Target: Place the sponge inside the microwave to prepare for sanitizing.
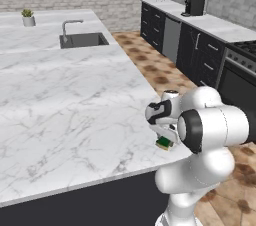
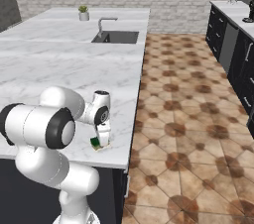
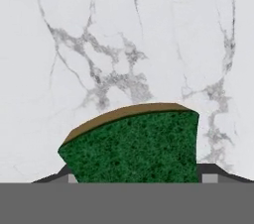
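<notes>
Holding the sponge (image 3: 133,144) tight between its two fingers, the gripper (image 1: 164,139) hangs low over the white marble counter (image 1: 65,100) (near its corner edge). A sink (image 2: 116,37) sits far back.

Tons of room here. The marble table (image 1: 75,100) is bare all around the tool (image 1: 165,139), which sits low at the near corner with the sponge (image 1: 163,143) between its fingers. The only things sticking up are the faucet (image 1: 70,26) by the sink (image 1: 83,39) and a little potted plant (image 1: 28,17), both well apart at the far end. The tiled floor aisle (image 2: 188,99) is wide open too.
</notes>
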Tool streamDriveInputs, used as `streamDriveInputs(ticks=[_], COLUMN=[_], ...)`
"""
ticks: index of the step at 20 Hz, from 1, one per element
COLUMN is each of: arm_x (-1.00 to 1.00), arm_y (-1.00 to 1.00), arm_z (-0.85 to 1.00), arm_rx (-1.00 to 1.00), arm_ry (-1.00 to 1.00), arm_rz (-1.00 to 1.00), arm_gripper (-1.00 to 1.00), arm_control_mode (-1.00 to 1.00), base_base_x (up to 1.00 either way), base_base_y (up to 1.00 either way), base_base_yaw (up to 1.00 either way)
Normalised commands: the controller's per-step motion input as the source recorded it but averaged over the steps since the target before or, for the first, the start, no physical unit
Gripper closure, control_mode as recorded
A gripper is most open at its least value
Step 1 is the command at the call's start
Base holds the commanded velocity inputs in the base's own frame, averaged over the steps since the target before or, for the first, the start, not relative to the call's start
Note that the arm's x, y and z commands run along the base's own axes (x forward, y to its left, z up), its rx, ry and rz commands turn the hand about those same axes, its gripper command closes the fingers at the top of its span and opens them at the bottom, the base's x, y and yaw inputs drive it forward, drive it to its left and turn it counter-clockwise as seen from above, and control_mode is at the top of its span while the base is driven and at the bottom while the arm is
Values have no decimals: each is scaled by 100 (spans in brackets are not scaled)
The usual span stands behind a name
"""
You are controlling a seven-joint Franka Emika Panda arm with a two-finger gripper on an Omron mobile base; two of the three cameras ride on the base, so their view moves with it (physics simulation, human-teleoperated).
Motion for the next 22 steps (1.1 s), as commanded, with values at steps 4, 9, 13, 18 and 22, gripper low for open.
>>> streamDriveInputs(ticks=[4, 9, 13, 18, 22], arm_x=[-22, -31, -28, -12, -12], arm_y=[0, 3, 3, 0, 3], arm_z=[44, 63, 62, 64, 60], arm_rx=[27, 24, 15, 9, 0], arm_ry=[0, -2, -1, 2, 6], arm_rz=[-4, 0, 0, 0, 0], arm_gripper=[100, 100, 100, 100, 100], arm_control_mode=[-100, -100, -100, -100, -100], base_base_x=[0, 0, 0, 0, 0], base_base_y=[0, 0, 0, 0, 0], base_base_yaw=[0, 0, 0, 0, 0])
